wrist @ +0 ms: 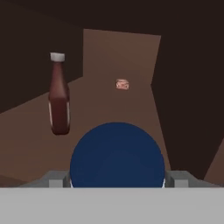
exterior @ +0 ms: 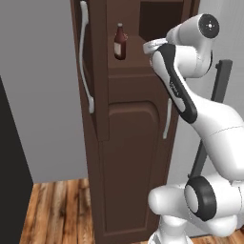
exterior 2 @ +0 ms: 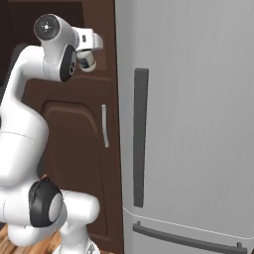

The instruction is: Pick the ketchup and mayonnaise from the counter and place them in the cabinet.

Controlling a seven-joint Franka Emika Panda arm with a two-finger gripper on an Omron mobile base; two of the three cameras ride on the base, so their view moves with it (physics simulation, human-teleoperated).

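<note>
Reaching into the open niche of the tall brown cabinet [exterior: 128,157], the hand [wrist: 117,181] grips a round dark blue lid between its fingers, presumably the mayonnaise [wrist: 117,155] seen from above. The ketchup [exterior: 119,42] stands upright on the niche shelf, to the hand's left and slightly further in.

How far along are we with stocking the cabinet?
Roughly halfway. Done: the ketchup stands upright in the open niche of the cabinet. In hand: the hand view shows a round dark blue top between the fingers of the tool, probably the mayonnaise jar seen from above, held just in front of the niche. Left: set it down inside and let go.
</note>
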